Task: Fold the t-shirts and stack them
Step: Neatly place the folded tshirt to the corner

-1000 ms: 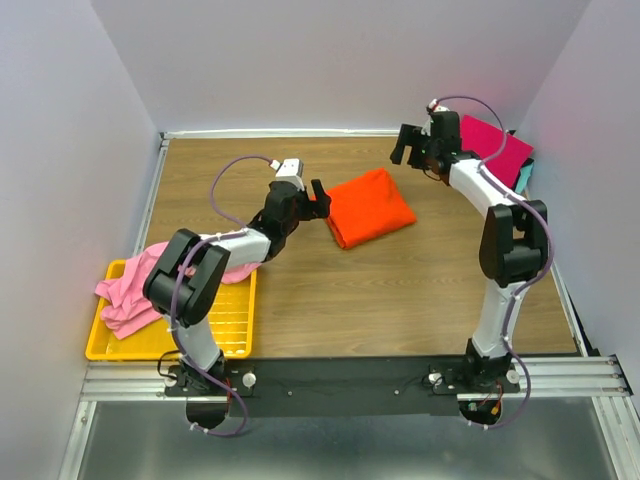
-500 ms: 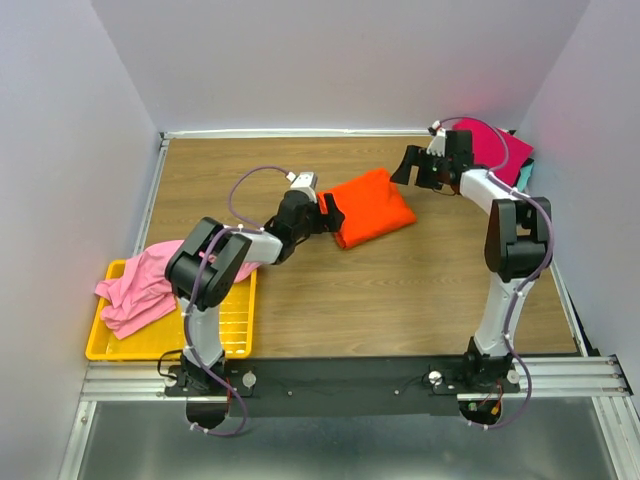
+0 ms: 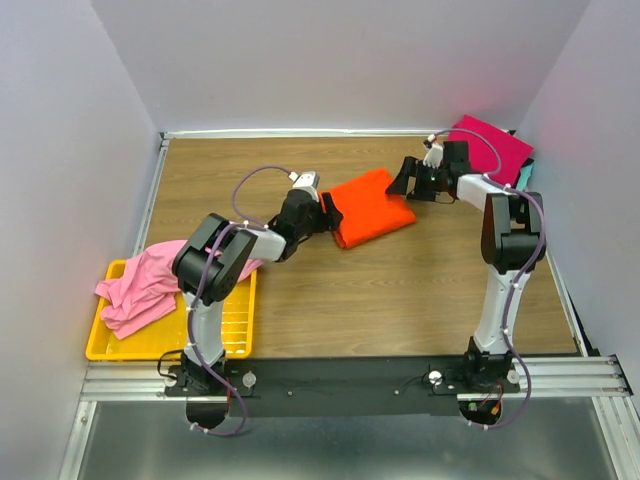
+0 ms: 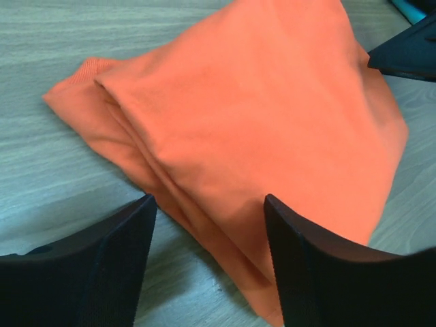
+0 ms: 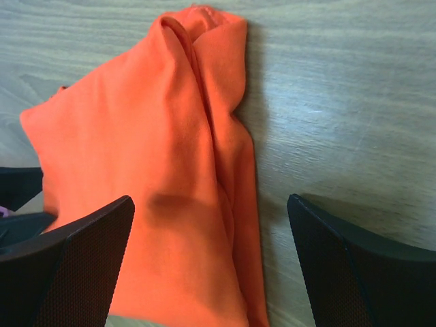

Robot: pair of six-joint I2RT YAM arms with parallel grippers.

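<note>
Left gripper (image 3: 327, 213): jaws apart, edge of orange shirt (image 3: 372, 205) between them. Right gripper (image 3: 404, 181): jaws wide, low over shirt's other side. Orange shirt folded (a bit lumpy), middle of table (image 3: 380, 300). Pink shirt (image 3: 135, 285) heaped on yellow tray (image 3: 225, 335). Magenta shirt (image 3: 495, 148) in far right corner.

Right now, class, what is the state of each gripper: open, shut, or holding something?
Left gripper: open, jaws on either side of the folded orange t-shirt edge, not clamped.
Right gripper: open wide above the shirt's other end, holding nothing.
</note>
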